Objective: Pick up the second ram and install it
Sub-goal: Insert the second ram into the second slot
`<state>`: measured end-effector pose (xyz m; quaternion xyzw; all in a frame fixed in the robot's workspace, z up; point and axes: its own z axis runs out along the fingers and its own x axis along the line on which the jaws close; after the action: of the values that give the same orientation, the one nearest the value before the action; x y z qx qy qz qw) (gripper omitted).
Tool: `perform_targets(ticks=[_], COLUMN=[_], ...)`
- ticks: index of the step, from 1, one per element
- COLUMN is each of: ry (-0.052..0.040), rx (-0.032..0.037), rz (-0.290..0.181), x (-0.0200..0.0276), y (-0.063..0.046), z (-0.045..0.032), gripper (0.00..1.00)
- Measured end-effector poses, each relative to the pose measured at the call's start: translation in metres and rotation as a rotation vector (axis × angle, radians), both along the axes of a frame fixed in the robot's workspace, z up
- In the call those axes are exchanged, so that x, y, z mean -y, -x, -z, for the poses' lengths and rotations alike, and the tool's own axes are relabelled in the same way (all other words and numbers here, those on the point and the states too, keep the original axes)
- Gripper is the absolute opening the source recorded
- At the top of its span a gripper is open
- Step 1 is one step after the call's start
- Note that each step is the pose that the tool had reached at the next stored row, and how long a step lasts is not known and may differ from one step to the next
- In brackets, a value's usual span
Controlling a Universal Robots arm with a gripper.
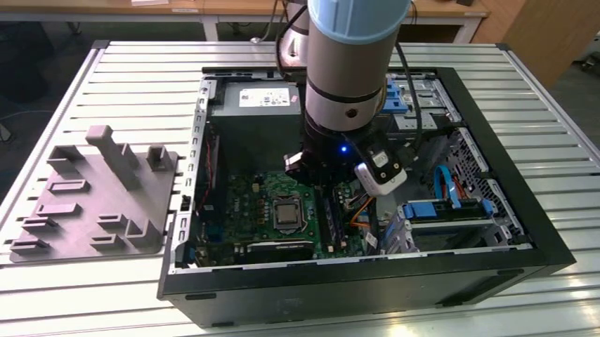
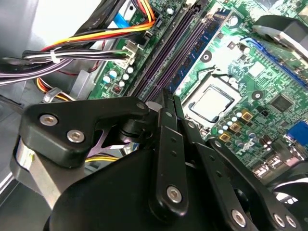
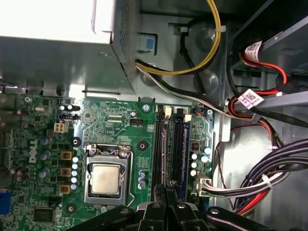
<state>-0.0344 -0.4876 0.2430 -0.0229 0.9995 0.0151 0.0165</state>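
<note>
Slatted table (image 1: 112, 77) | claw (image 2: 168, 103) clenched on second ram (image 2: 168, 98), above motherboard (image 3: 110, 125) slots (image 3: 177, 149)

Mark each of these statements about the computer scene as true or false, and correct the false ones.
1. The computer case is open, with its motherboard exposed. True.
2. The grey plastic block lies inside the case. False: it sits on the table beside the case, at the exterior view's left.
3. The gripper hangs over the memory slots. True.
4. A cooler covers the processor. False: its metal top is bare.
</note>
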Motion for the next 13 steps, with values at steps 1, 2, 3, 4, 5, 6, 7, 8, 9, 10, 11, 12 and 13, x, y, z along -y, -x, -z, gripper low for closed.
perform_targets(ticks=[1, 2, 3, 4, 5, 6, 7, 8, 9, 10, 11, 12, 13], ry=[-0.0002, -0.0005, -0.0005, -0.0006, -0.0007, -0.0009, -0.0009, -0.0008, -0.0009, -0.0012, -0.0013, -0.0031, -0.0061], rx=[0.0000, 0.0000, -0.0001, -0.0001, -0.0001, -0.0001, -0.0001, -0.0001, -0.0001, 0.0000, 0.0000, -0.0001, -0.0002], rz=[0.000, 0.000, 0.000, 0.000, 0.000, 0.000, 0.000, 0.000, 0.000, 0.000, 0.000, 0.000, 0.000], x=[-0.0001, -0.0003, -0.0006, -0.0009, -0.0012, -0.0017, -0.0022, -0.0030, -0.0036, -0.0041, -0.0043, -0.0043, -0.0043], y=[0.0000, 0.0001, 0.0002, 0.0004, 0.0005, 0.0006, 0.0008, 0.0010, 0.0012, 0.0012, 0.0012, 0.0013, 0.0013], z=[0.0006, 0.0012, 0.0017, 0.0022, 0.0026, 0.0031, 0.0035, 0.0038, 0.0043, 0.0049, 0.0058, 0.0067, 0.0078], gripper=[0.12, 0.12, 0.12, 0.12, 0.12, 0.12, 0.12, 0.12, 0.12, 0.12, 0.12, 0.12, 0.12])
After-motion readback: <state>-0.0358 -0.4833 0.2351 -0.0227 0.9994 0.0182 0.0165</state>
